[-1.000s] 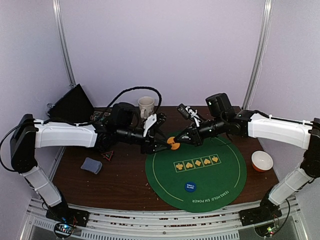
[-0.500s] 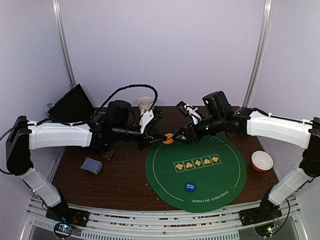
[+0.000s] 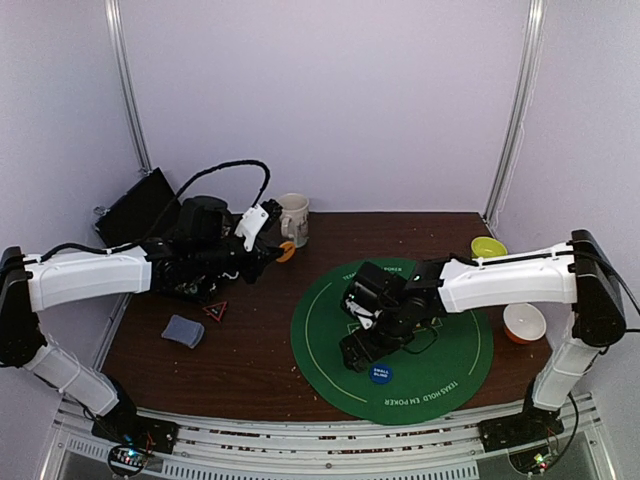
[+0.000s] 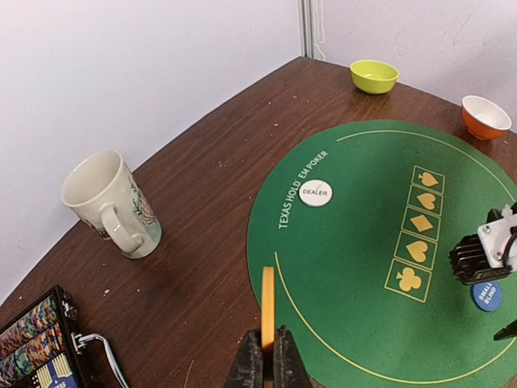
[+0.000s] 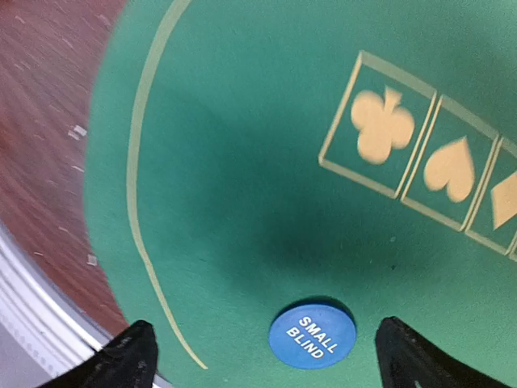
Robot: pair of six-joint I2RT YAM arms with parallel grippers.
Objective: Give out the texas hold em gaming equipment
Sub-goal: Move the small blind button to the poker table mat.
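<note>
My left gripper (image 3: 283,250) is shut on an orange button disc (image 3: 287,251), held above the wood beside the beige mug (image 3: 293,215). In the left wrist view the orange disc (image 4: 267,303) stands edge-on between the shut fingers (image 4: 252,368). My right gripper (image 3: 358,352) hangs open low over the green poker mat (image 3: 450,370). A blue "SMALL BLIND" disc (image 5: 312,334) lies flat on the mat between its spread fingertips (image 5: 129,356), untouched. A white "DEALER" disc (image 4: 315,192) lies at the mat's far edge. A grey-blue soft pad (image 3: 183,330) rests on the table's left.
An open chip case (image 4: 36,347) sits at the left by a black lid (image 3: 140,205). The yellow-green bowl (image 3: 488,246) and an orange-and-white bowl (image 3: 524,322) stand at the right. A small red triangle (image 3: 216,311) lies near the pad.
The orange disc passed from my right gripper to my left, which shut on it and drew back toward the mug. My right gripper opened and swung down over the blue disc.
</note>
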